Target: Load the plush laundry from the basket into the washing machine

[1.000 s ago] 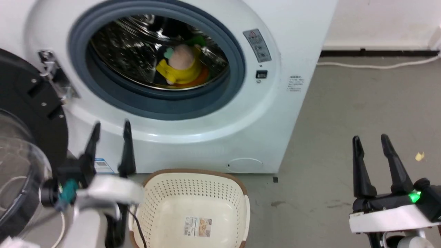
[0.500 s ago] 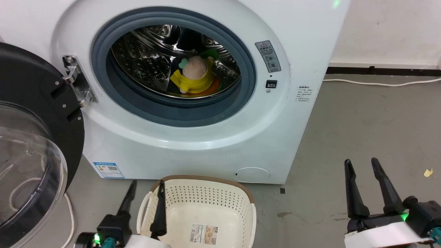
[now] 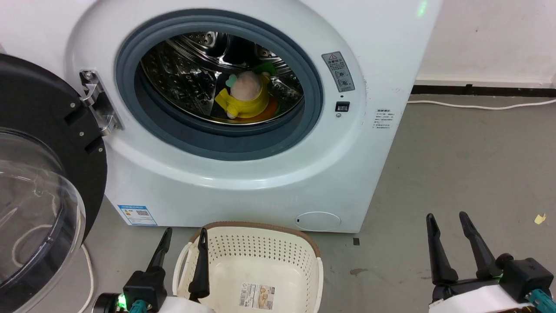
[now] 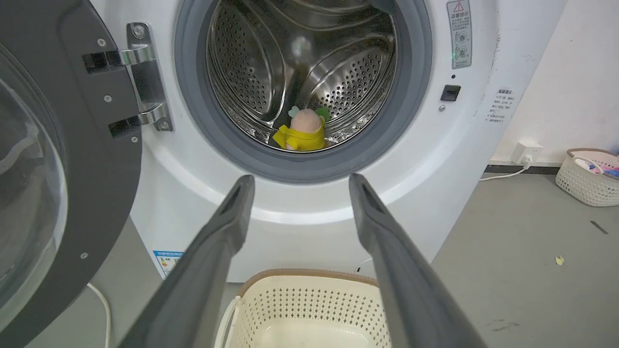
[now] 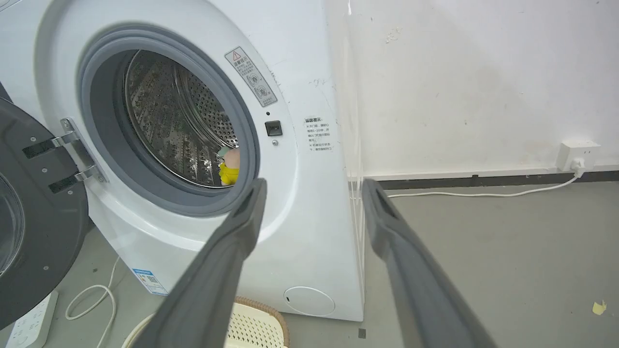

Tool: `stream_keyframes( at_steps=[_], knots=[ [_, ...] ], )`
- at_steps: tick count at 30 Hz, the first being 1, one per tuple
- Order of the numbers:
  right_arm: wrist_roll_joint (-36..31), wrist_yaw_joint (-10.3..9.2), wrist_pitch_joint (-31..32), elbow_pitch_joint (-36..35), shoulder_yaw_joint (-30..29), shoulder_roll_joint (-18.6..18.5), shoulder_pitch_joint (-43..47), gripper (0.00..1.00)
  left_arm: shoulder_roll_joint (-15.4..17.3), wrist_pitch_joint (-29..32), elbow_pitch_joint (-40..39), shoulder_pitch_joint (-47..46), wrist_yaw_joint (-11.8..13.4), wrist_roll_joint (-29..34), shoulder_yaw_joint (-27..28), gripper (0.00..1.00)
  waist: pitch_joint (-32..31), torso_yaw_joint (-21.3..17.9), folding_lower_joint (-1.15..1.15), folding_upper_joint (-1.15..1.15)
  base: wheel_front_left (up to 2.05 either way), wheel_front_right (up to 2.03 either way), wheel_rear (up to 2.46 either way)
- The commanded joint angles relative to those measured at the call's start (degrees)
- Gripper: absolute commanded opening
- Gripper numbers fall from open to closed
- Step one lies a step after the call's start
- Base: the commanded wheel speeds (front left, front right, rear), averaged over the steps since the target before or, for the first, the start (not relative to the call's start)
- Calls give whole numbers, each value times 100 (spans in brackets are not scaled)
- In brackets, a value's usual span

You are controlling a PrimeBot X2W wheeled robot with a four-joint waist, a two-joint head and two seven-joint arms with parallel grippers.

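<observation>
The plush laundry (image 3: 245, 98), a doll with a pale pink head and yellow top, lies inside the steel drum of the washing machine (image 3: 269, 182); the left wrist view shows the doll (image 4: 302, 133) low in the drum, and the right wrist view catches an edge of it (image 5: 229, 169). The cream basket (image 3: 256, 237) stands on the floor before the machine with just a label inside. My left gripper (image 3: 184, 237) is open at the basket's left rim. My right gripper (image 3: 447, 221) is open over the floor at the lower right. Both hold nothing.
The washer's black-framed round door (image 3: 39, 182) stands swung open at the left. A white cable (image 3: 478, 105) runs along the far wall to a socket (image 5: 578, 154). Another basket (image 4: 587, 176) sits by the wall at the right. A power strip (image 5: 26, 321) lies under the door.
The head camera tilted up early on. My left arm dropped from in front of the washer to the basket's left rim. The right gripper sank slightly. The doll stayed in the drum.
</observation>
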Motion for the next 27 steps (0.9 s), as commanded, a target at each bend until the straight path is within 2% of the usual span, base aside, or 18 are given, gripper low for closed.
stream_keyframes(
  at_steps=[1,2,27],
  knots=[
    [-34,-5,-26,30,-3,1,28,100,16,-25,-3,9,-22,16,13,100,-10,-3,0,0,0,0,0],
    [0,0,0,12,3,0,-1,0,2,1,1,-1,-14,1,-7,0,-12,-3,0,0,0,0,0],
    [-222,-1,263,-60,4,0,-24,0,-70,268,-106,-22,-99,189,159,0,-54,-7,0,0,0,0,0]
  ],
)
